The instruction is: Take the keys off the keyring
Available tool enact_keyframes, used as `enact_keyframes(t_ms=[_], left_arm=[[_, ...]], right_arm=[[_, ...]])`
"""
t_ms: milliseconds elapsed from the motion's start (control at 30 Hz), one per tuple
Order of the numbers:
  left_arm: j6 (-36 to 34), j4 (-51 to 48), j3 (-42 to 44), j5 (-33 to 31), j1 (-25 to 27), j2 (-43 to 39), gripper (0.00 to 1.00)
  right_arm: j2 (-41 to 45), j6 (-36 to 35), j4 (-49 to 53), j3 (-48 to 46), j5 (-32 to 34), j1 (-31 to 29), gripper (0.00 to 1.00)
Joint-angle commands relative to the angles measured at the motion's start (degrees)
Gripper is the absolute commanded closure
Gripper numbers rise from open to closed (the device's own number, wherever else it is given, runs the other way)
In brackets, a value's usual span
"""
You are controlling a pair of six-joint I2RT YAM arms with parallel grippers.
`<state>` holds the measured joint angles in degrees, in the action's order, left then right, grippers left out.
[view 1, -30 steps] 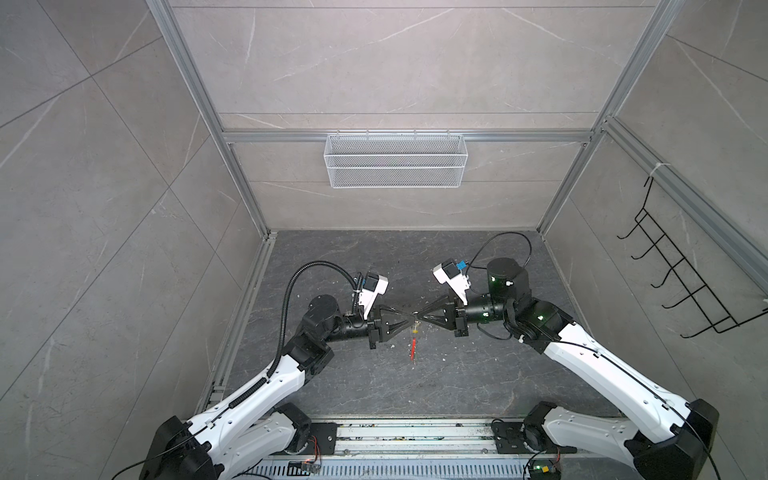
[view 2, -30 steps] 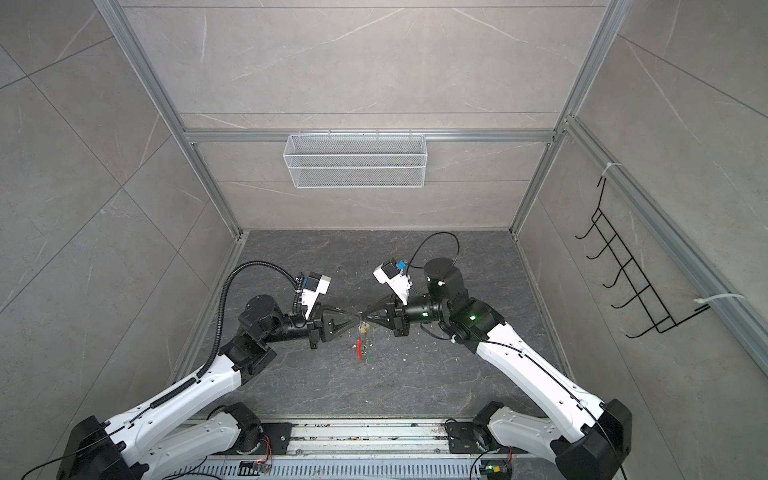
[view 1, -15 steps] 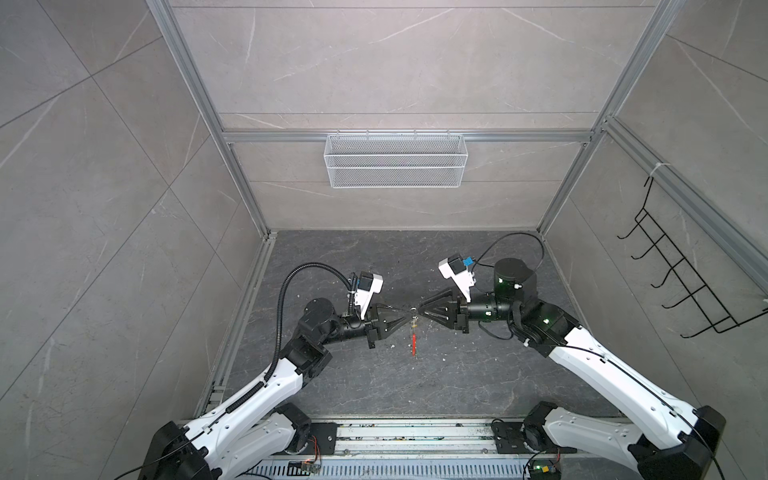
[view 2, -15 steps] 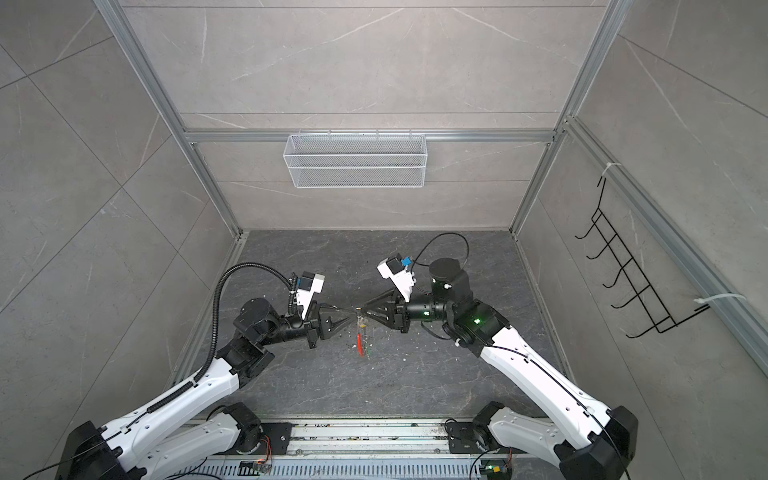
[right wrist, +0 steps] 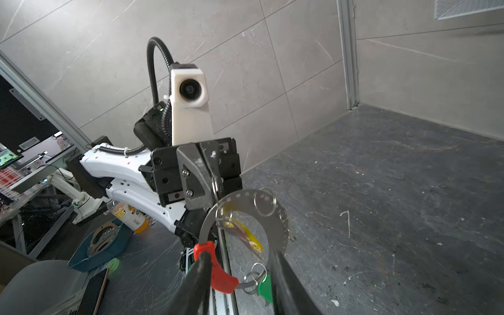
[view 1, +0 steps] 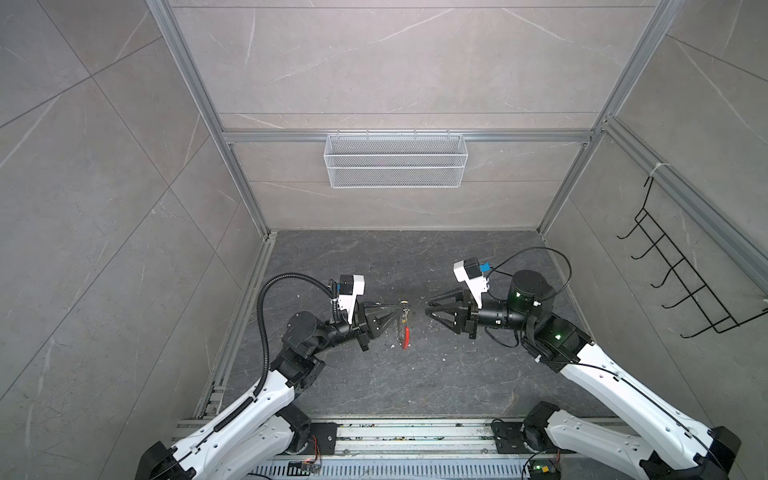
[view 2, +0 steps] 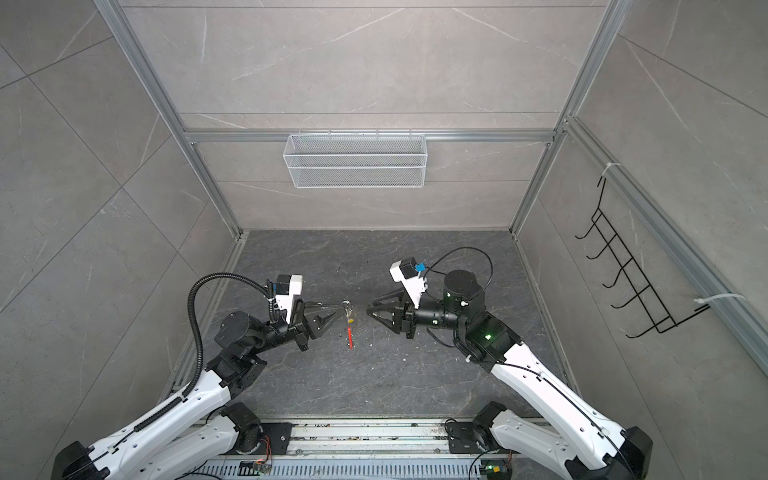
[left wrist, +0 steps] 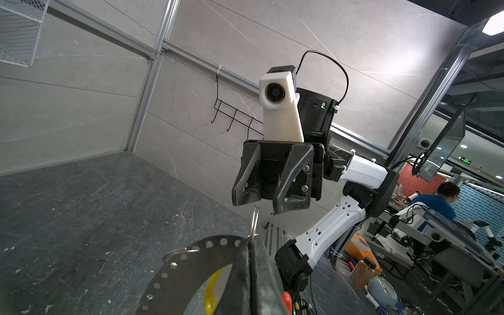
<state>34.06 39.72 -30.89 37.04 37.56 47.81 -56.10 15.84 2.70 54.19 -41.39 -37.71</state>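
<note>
Mid-floor, left gripper point(view 1: 398, 309) is clamping the keyring point(view 1: 404, 334) dangling below; right gripper point(view 1: 428, 311) is hovering just right, jaws spread, not touching.

Small gap between left gripper point(view 1: 400, 309) and right gripper point(view 1: 426, 308)
It is partly filled by the hanging keyring point(view 1: 405, 332); bare floor point(view 1: 415, 382) is left around.

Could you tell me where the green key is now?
In the right wrist view, the green key hangs from the keyring's lower end, beside its red segment, under the left gripper.
</note>
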Motion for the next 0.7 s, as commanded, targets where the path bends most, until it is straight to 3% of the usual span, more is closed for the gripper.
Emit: enact_keyframes(t_ms=[0,233,667], left_arm=[[0.76,6.10,-0.52,1.13,-0.16,-0.20,1.00],[3.63,10.10,-1.70,7.04,-0.16,2.65,1.00],[7.77,16.69,-2.54,13.19,0.05,6.06,1.00]], right_arm=[[0.61,-4.09,-1.82,-1.18,-1.45,-1.60,0.59],[-0.76,-9.33,2.21,-0.80,-0.54,-4.12,0.57],[-2.31,-11.83,3.38,0.42,1.83,-6.67,0.56]])
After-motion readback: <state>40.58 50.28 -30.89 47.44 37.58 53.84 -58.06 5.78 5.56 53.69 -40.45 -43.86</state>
